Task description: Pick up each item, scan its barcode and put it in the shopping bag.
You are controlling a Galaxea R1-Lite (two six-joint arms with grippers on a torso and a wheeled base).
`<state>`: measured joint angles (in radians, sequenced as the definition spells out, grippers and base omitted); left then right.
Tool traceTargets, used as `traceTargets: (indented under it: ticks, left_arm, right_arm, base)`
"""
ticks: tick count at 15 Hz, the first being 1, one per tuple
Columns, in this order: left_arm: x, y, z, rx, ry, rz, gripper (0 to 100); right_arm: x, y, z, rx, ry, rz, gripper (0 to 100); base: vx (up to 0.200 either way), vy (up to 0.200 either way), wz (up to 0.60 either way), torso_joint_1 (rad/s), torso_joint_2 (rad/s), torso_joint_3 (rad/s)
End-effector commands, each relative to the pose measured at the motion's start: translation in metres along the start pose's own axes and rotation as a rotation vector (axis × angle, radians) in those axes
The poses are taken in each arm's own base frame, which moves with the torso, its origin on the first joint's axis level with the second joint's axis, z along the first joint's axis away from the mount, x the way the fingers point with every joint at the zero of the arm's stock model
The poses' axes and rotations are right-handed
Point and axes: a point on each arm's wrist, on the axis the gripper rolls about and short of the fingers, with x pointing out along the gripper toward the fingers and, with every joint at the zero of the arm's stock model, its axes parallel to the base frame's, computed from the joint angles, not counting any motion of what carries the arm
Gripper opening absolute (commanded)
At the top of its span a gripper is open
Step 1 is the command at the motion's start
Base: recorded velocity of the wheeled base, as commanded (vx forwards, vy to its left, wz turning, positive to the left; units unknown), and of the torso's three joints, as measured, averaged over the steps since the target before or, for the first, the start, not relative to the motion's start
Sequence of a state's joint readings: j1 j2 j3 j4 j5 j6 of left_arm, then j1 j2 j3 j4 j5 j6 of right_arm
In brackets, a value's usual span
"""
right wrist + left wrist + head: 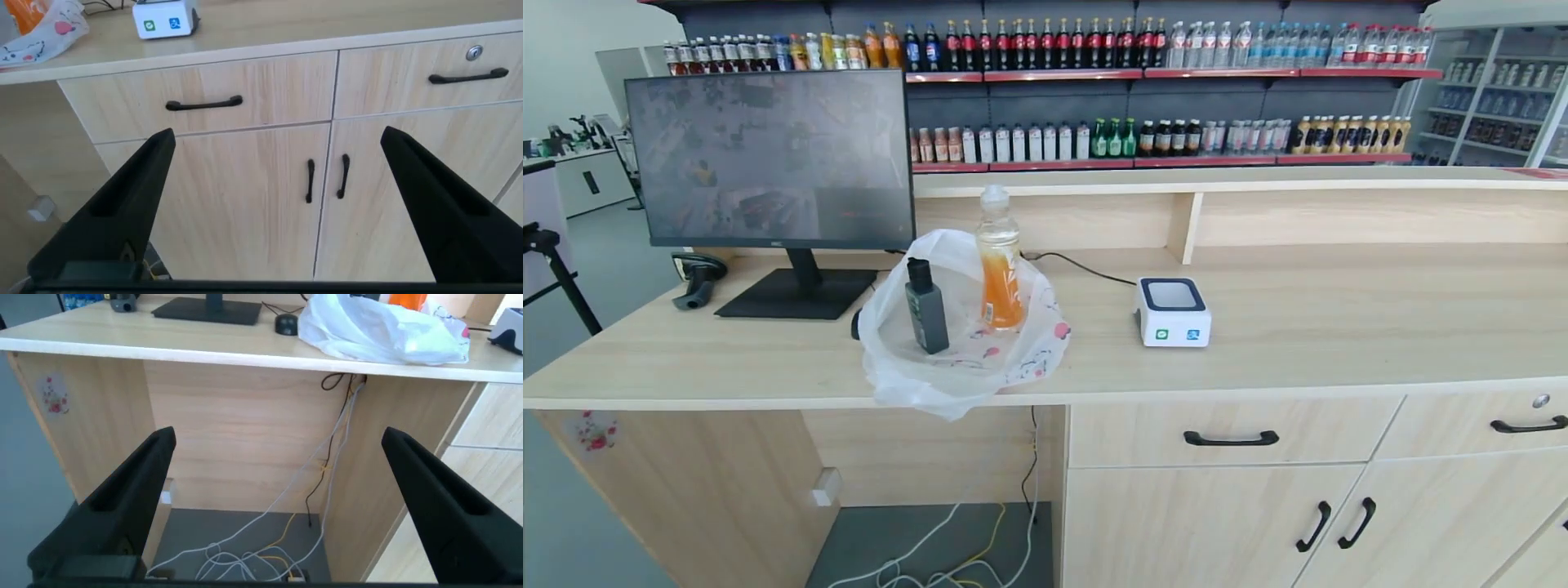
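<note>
Black left gripper (278, 441) is held spread and empty a little above counter (1339, 327) level, right gripper (276, 139) likewise. Up and ahead, nearer the left arm, the shopping bag (890, 367) holds orange bottle (1000, 282) and grey bottle (926, 310), both upright; the scanner (1172, 314) sits beside it, toward the right arm.

A pale wooden counter (1339, 327) fronts bottle-lined shelves (1143, 73) over seemingly grey flooring (572, 523).

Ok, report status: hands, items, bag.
Left hand and right hand open, empty, a little above counter level. Orange-liquid bottle and dark grey bottle upright in the shopping bag. White scanner stands beside the bag.
</note>
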<state>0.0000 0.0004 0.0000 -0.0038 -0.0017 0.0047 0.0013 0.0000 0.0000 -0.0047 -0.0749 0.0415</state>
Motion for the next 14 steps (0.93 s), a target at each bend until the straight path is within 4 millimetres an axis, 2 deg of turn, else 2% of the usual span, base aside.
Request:
traceTargets:
  ticks: [1, 3, 10, 14]
  left_arm:
    - [0.0, 0.0, 0.0001, 0.0, -0.001, 0.0, 100]
    - [0.0, 0.0, 0.0001, -0.002, -0.001, 0.0, 100]
    - [0.0, 0.0, 0.0001, -0.002, -0.001, 0.0, 100]
    - [0.0, 0.0, 0.0001, 0.0, -0.001, 0.0, 100]
  right_arm:
    - [0.0001, 0.0, 0.0, 0.001, 0.002, 0.0, 100]
    - [0.0001, 0.0, 0.0, 0.001, 0.002, 0.0, 100]
    - [0.0001, 0.0, 0.0, 0.001, 0.002, -0.002, 100]
    - [0.0001, 0.0, 0.0, 0.0, 0.002, 0.0, 100]
  base:
    - [0.0, 0.0, 0.0, 0.0, 0.0, 0.0]
    - [0.0, 0.0, 0.0, 0.0, 0.0, 0.0]
    - [-0.2, 0.0, 0.0, 0.0, 0.0, 0.003]
    - [0.0, 0.0, 0.0, 0.0, 0.0, 0.0]
